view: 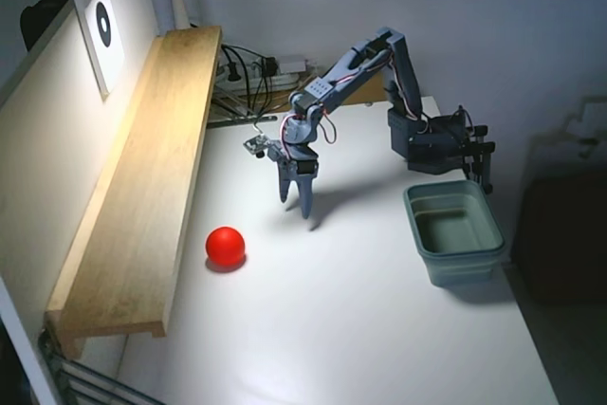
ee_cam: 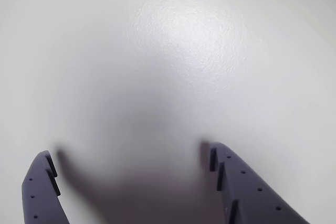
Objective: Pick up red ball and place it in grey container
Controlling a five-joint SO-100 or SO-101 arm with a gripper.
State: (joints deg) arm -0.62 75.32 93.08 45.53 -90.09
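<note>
A bright red ball [view: 226,246] rests on the white table near the wooden shelf, left of centre in the fixed view. The grey container [view: 453,231], a grey-green tub with nothing visible inside, stands at the table's right edge. My gripper [view: 295,208] points down at the table between them, up and to the right of the ball and apart from it. In the wrist view the gripper [ee_cam: 131,163] is open, its two dark fingers spread over bare white table with nothing between them. Neither ball nor container shows in the wrist view.
A long wooden shelf [view: 142,187] runs along the left side of the table [view: 332,329]. Cables and a power strip [view: 261,73] lie at the back. The arm's base [view: 436,144] is clamped at the back right, just behind the tub.
</note>
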